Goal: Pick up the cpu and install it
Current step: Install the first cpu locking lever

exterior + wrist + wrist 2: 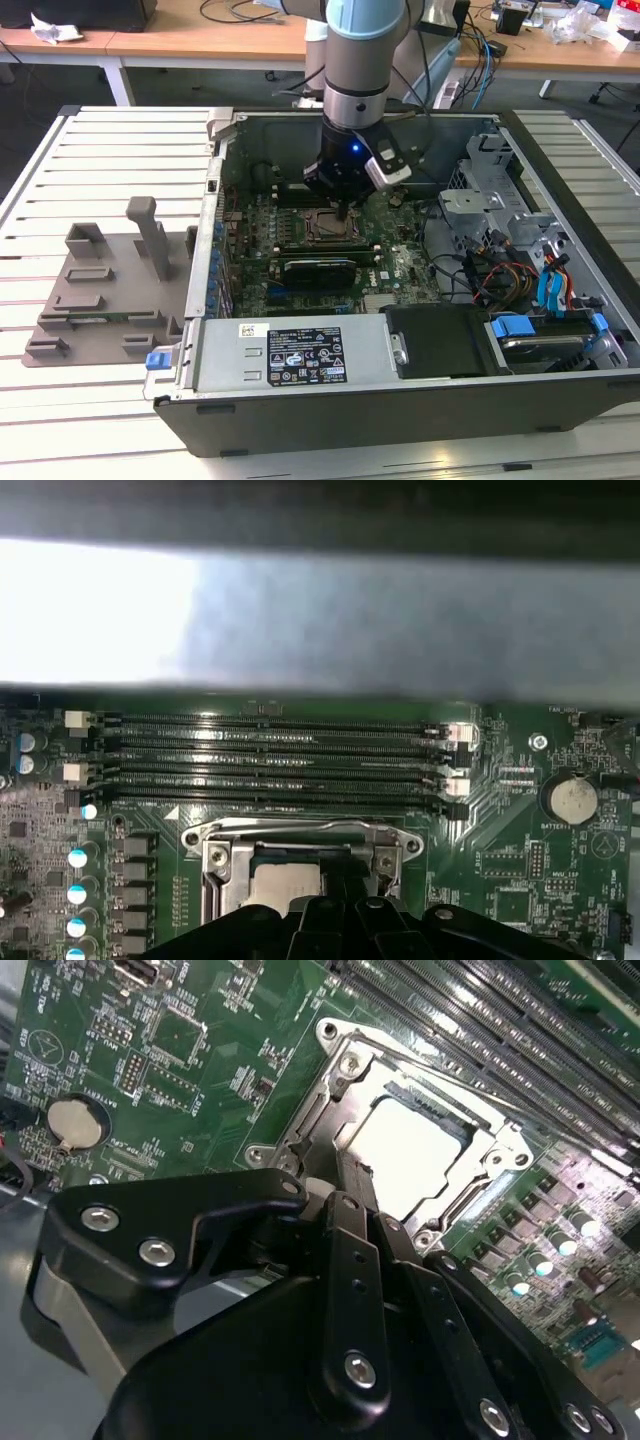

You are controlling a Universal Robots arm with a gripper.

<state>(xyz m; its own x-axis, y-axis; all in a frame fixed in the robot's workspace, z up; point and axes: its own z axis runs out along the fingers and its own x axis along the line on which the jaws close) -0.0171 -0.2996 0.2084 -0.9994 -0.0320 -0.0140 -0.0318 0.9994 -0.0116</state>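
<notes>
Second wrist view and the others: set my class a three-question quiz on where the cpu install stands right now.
1. True or false: the cpu lies in the socket on the motherboard.
2. Where is the gripper? A) over the grey tray B) at the socket's edge C) outside the case
3. Fill in: in the first wrist view, the long parallel memory slots run beside the ____.

Key: 1 true; 2 B; 3 socket
</notes>
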